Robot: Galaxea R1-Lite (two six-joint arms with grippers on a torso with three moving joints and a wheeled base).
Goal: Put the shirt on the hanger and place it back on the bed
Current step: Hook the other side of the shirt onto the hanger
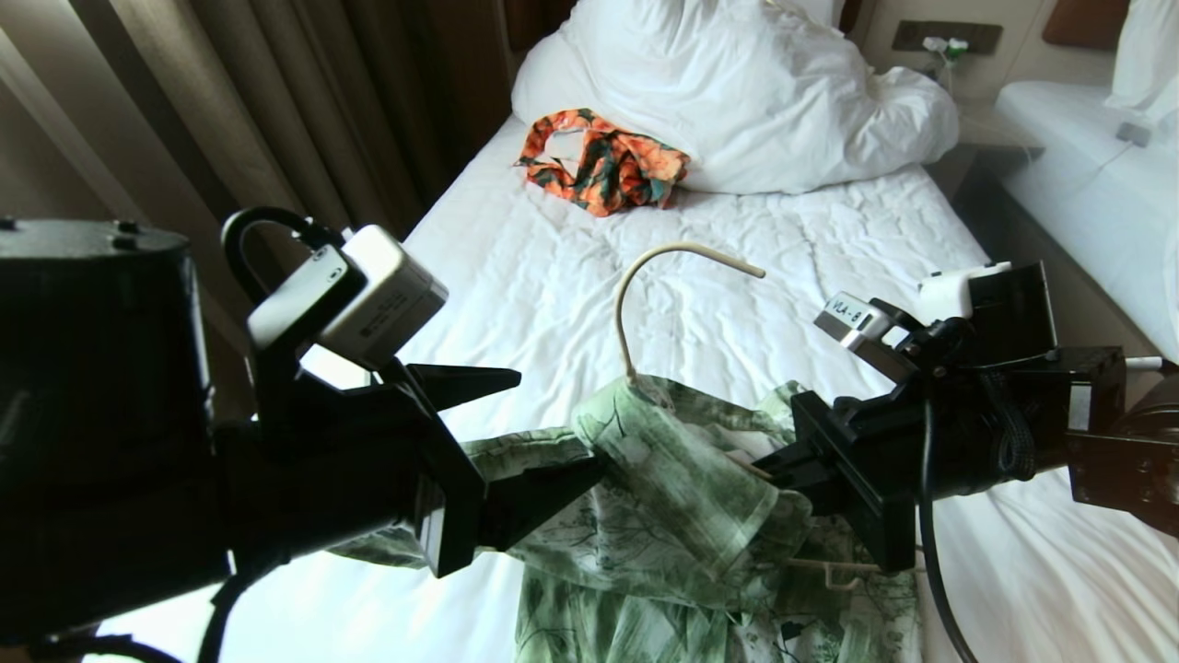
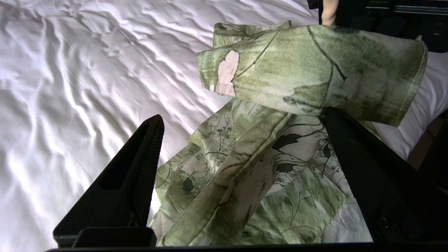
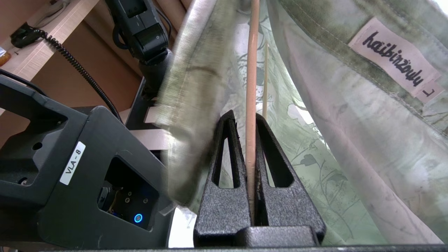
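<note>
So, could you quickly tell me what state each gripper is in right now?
Left gripper: open, holding nothing, over the shirt.
Right gripper: closed on the hanger.

We read "haibinzowly" in black script on the white neck label [image 3: 393,56] of the shirt [image 3: 367,147], with a small "L" tab [image 3: 427,93] at its end. A white sticker [image 3: 72,162] on the black gripper housing [image 3: 80,175] says "VLA - 8"; the same sticker [image 1: 845,311] shows on the right arm [image 1: 1004,405] from the head.
</note>
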